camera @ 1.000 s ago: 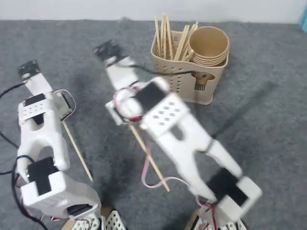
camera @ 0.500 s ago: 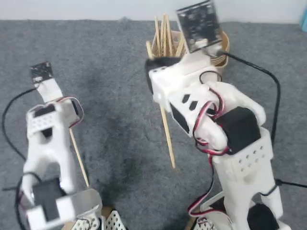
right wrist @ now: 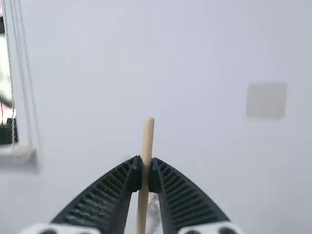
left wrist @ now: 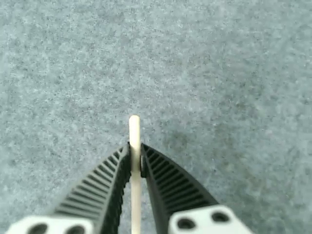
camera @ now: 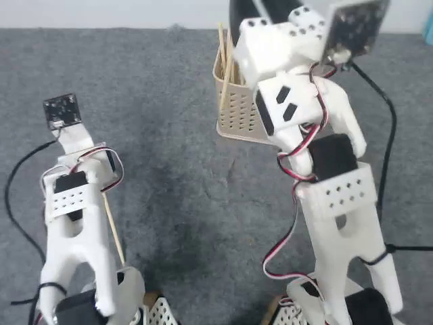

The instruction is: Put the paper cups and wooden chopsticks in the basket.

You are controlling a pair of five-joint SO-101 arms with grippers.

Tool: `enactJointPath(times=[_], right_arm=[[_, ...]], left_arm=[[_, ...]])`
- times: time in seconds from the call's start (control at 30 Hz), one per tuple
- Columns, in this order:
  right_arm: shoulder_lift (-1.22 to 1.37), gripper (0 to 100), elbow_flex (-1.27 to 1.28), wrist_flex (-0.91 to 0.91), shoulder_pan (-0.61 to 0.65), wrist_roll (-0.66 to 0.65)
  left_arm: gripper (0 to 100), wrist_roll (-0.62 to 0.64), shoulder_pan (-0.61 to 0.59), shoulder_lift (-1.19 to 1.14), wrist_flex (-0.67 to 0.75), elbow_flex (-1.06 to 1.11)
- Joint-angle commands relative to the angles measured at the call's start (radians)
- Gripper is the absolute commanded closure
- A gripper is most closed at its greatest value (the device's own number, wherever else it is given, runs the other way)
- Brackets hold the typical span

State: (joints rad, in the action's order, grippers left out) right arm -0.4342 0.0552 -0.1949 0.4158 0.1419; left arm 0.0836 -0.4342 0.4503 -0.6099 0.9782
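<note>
left gripper [left wrist: 135, 161] clamped tight on a thin pale wooden chopstick [left wrist: 134, 134], tip poking just past the fingertips, grey carpet [left wrist: 219, 73] beyond. right gripper [right wrist: 145, 168] pinched shut on a second wooden chopstick [right wrist: 147, 134], aimed at a white wall [right wrist: 195, 48]. beige perforated plastic basket [camera: 237, 115] sits under that arm w/ more sticks in it.

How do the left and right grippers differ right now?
The left gripper faces the grey table surface; the right gripper faces a white wall. In the high view the left arm sits far from the basket, while the right arm stands raised right at it. Shared: both are shut on one wooden chopstick each, the left chopstick and the right chopstick poking past the jaws.
</note>
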Motion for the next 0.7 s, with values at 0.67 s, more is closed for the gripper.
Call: enactJointPath(times=[0.67], right_arm=[[0.245,81.3,0.247,0.302,-0.108,-0.127]], left_arm=[[99,-0.043,0.008,0.044,0.028,-0.004]])
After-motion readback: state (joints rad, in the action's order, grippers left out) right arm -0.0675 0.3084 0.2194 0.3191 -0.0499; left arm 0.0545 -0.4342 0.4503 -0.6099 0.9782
